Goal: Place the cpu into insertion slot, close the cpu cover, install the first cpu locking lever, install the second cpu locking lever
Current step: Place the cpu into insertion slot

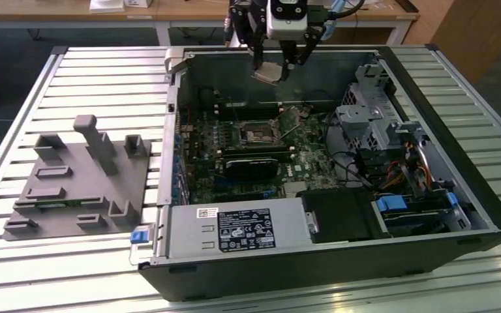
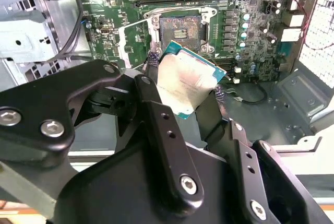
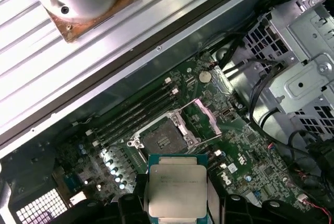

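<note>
On top of a table (image 1: 85, 72) of pale metal slats lies a black computer case (image 1: 485, 215), open upward so that its green board (image 1: 307, 173) shows. Beside the case, toward the exterior view's left, a grey moulded holder (image 1: 76, 176) with upright pegs and shallow pockets sits on the same slats. Inside the case, along its near wall, is a silver power supply (image 1: 233, 231) with a white label. A perforated metal drive cage (image 1: 372, 124) with bundled cables fills the side toward the exterior view's right. Beyond the case stands a wooden desk (image 1: 190, 10) on white legs, with papers on it. A wooden cabinet (image 1: 477, 32) is off the case's far corner at the exterior view's right, and the floor (image 1: 7, 39) around is dark.

Above the far part of the case hangs the gripper (image 1: 273, 68), its two black fingers pinching the cpu (image 1: 266, 73) by opposite edges. The cpu is tilted and clear of the board. Both wrist views show it clamped between the fingers (image 2: 190, 85) (image 3: 177, 187), pale metal face out, with a green rim.

Near the middle of the case's board the insertion slot (image 1: 258, 134) lies bare, well apart from the cpu, its dark square of contacts showing in both wrist views (image 2: 180, 28) (image 3: 159, 138). The cpu cover (image 3: 206, 117), a thin silvery frame, stands swung up at one edge of the slot (image 2: 133, 38).
</note>
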### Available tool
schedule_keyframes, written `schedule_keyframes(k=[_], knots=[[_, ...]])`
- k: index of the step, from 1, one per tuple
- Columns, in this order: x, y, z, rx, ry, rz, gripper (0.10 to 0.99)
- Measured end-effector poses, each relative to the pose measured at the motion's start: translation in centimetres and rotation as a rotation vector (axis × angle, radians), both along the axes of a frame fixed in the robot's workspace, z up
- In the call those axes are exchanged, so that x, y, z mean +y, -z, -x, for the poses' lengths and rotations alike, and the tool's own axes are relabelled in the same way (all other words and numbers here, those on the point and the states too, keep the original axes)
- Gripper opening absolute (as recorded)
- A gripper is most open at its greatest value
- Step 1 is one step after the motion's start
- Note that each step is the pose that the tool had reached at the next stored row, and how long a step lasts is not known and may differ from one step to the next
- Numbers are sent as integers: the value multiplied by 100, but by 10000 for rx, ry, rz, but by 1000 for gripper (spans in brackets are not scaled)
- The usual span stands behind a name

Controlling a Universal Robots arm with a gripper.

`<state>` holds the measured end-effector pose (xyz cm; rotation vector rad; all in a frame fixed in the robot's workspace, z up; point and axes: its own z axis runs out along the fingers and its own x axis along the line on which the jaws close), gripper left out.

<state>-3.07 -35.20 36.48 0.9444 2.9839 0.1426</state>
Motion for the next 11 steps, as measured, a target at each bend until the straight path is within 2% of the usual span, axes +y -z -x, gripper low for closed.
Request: schedule_keyframes(k=[11], knots=[[5, 3, 0, 0, 893, 0, 537]])
